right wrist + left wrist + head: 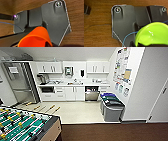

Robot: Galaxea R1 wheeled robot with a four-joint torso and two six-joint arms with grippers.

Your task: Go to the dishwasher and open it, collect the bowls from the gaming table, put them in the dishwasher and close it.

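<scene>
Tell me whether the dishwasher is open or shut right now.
Partly open, it seems. In the head view the dishwasher shows a dark band above its steel front, as if the door is ajar at the top. How far it is open cannot be told.

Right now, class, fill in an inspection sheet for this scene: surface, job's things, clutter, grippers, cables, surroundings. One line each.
Surface: brown wood-look floor near the robot, pale kitchen floor beyond.
Job's things: dishwasher under the counter, its door ajar at the top; green bowl at the left gripper, orange bowl at the right gripper.
Clutter: none made out.
Grippers: fingers hard to make out in both wrist views; cannot tell open or shut.
Cables: thin blue cable running beside the green bowl.
Surroundings: table-football table at lower left, bins by the right wall, fridge, white cabinets.
</scene>
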